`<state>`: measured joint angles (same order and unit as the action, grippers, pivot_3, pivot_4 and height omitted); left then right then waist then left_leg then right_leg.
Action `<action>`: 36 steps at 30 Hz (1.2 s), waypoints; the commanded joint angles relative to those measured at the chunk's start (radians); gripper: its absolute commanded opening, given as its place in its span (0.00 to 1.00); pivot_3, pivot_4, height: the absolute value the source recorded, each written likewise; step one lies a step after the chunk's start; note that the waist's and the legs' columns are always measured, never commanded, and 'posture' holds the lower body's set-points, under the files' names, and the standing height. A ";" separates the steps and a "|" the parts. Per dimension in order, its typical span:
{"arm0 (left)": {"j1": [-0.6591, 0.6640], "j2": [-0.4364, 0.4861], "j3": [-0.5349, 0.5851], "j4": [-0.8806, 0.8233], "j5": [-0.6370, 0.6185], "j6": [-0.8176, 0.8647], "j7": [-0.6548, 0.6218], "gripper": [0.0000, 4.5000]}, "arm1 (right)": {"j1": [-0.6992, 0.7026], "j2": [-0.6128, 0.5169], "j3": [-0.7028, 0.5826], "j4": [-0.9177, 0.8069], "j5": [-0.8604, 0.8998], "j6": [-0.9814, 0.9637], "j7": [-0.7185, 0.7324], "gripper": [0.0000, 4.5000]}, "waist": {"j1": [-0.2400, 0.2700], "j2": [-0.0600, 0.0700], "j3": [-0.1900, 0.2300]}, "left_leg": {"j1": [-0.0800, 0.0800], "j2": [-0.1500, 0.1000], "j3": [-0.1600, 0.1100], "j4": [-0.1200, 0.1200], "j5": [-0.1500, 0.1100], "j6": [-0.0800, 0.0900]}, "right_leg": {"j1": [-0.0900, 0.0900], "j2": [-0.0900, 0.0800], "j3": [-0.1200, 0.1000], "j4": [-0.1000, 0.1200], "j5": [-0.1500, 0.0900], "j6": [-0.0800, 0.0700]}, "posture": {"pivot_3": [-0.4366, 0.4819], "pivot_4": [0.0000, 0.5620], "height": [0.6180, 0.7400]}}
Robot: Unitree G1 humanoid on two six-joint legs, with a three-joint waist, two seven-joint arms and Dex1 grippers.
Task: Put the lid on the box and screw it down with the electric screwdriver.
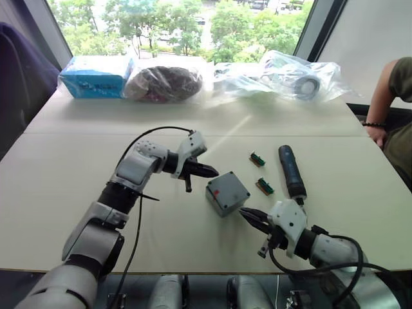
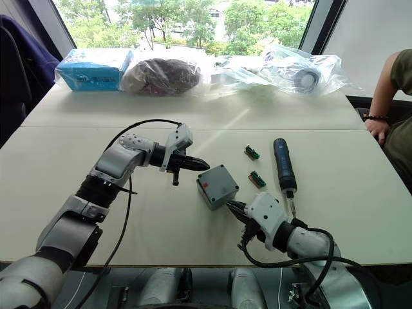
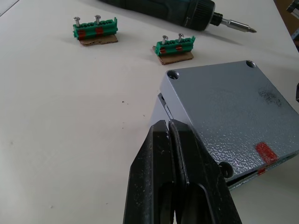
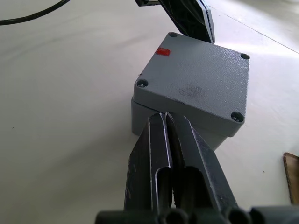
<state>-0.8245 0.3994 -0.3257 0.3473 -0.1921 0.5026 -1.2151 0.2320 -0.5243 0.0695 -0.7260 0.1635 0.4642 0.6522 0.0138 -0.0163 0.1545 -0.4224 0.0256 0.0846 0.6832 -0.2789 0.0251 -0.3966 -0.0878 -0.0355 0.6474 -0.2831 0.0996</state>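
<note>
The lid (image 4: 194, 81) sits on the box (image 1: 226, 192) mid-table but looks slightly skewed, so this seems to be the squaring-up step. Left gripper (image 1: 206, 170) and right gripper (image 1: 252, 217) flank it, both clenched, holding nothing. Next is probably grabbing the electric screwdriver (image 1: 291, 170) just beyond, with 2 green parts (image 1: 258, 158) between.

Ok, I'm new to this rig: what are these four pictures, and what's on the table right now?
Two pictures come from the head of a two-armed humanoid robot, looking down at a table. The other two come from a camera on each wrist. The left gripper and the right gripper are both shut, holding nothing, their tips close to opposite sides of the grey box. The lid sits on the box, slightly askew, its corner screw holes empty. The electric screwdriver lies beside it, near two small green parts carrying screws.
</note>
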 commanded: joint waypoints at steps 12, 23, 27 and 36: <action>0.029 0.008 -0.004 -0.085 0.012 -0.003 -0.002 0.00 | -0.039 -0.001 0.026 0.020 0.017 -0.049 -0.016 0.02 | 0.000 0.000 0.000 | -0.001 0.000 0.000 0.000 0.000 0.000 | -0.001 0.000 0.000 0.000 0.000 0.000 | 0.48 0.27 1.00; 0.034 0.017 -0.003 -0.094 0.014 0.009 -0.001 0.00 | -0.062 0.005 0.057 0.027 0.021 -0.039 -0.027 0.02 | 0.000 0.000 0.000 | -0.001 0.000 0.000 0.000 0.000 0.000 | -0.001 0.000 0.000 0.000 0.000 0.000 | 0.48 0.27 1.00; 0.038 0.021 -0.004 -0.098 0.014 0.010 -0.004 0.00 | -0.067 0.006 0.061 0.032 0.021 -0.040 -0.032 0.02 | 0.000 0.000 0.000 | -0.001 0.000 0.000 0.000 0.000 0.000 | -0.001 0.000 0.000 0.000 0.000 0.000 | 0.48 0.27 1.00; 0.055 0.043 -0.021 -0.114 0.020 0.005 -0.020 0.00 | -0.059 -0.002 0.044 0.033 0.020 -0.040 -0.045 0.02 | 0.000 0.000 0.000 | -0.001 0.000 0.000 0.000 0.000 0.000 | -0.001 0.000 0.000 0.000 0.000 0.000 | 0.48 0.27 1.00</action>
<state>-0.7765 0.4378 -0.3395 0.2698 -0.1737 0.5181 -1.2200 0.1750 -0.5272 0.1343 -0.6721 0.1720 0.4333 0.6159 0.0136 -0.0163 0.1544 -0.4231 0.0257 0.0846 0.6832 -0.2789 0.0250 -0.3973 -0.0878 -0.0355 0.6476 -0.2831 0.0996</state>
